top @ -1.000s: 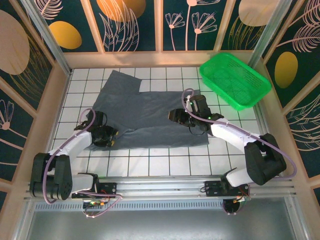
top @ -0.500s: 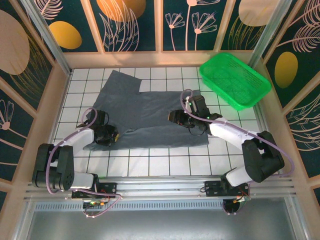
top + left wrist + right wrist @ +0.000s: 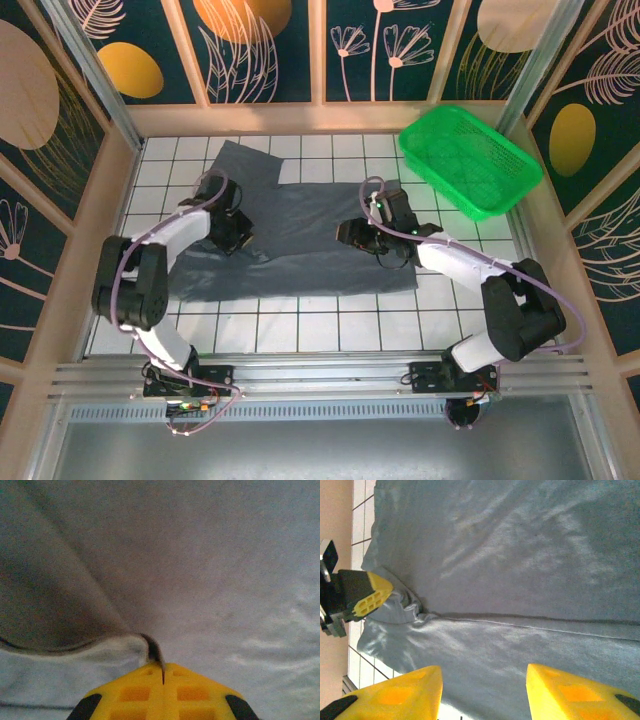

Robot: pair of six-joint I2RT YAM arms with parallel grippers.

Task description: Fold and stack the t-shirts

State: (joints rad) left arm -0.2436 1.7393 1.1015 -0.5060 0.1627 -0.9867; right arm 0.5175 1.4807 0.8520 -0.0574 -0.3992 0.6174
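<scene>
On the tiled tabletop [image 3: 330, 320], across the middle of the overhead frame, the t-shirt [image 3: 300, 225] is lying spread and mostly flat. One sleeve is reaching toward the upper left and the lower edge is running along the lower centre. The green basket [image 3: 470, 160] is standing at the upper right, near the shirt's right-hand end; I cannot tell whether they are touching.

I am holding my left tool [image 3: 235, 232] at left-centre of the overhead frame, over the shirt's left portion. In the left wrist view its yellow halves are pressed together at the bottom centre, nipping a small peak of grey cloth, and a raised fold is sloping away toward the left edge of the frame.

My right tool [image 3: 350, 232] is sitting over the right part of the shirt. In the right wrist view its two yellow halves are standing spread at the lower left and lower right, with bare cloth between them and nothing gripped. It is not touching the fabric.

I am judging this to be the first fold, barely begun: one side taken up, nothing laid over. The next move is calling for the pinched edge to be carried across the body. The right tool should be taking a matching hold or pinning the cloth, because soft fabric pulled from one point is likely to bunch rather than fold straight.
</scene>
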